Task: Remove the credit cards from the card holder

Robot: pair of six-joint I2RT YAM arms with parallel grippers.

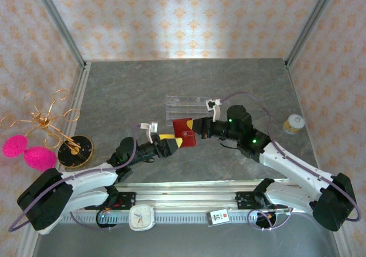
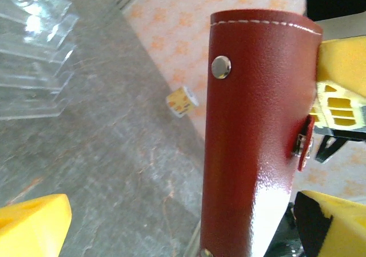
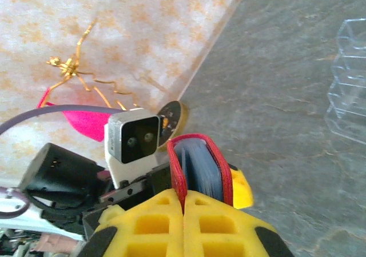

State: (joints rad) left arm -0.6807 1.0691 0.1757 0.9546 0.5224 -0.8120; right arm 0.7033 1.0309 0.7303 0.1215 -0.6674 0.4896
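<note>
- The red card holder (image 1: 184, 132) was found at the middle of the grey table (image 1: 114, 97), between the two grippers and in front of a clear plastic rack (image 1: 186, 105).
- The right gripper (image 3: 184, 203) was clamped on one edge of the card holder, with its yellow fingers (image 3: 154, 217) pressed together.
- Blue cards (image 3: 200, 168) were seen inside the card holder, between its two covers.
- The left gripper (image 2: 183, 223) was spread wide, with the card holder between its fingers; no contact could be confirmed.
- A metal snap (image 2: 221, 67) and white stitching were seen on the cover.
- A small jar (image 1: 294, 124) with a yellow label was placed near the right wall; its writing was too small to be read.
- A white clock (image 1: 141, 217) and a printed tag (image 1: 219, 217) were laid at the near edge; the print could not be read.
</note>
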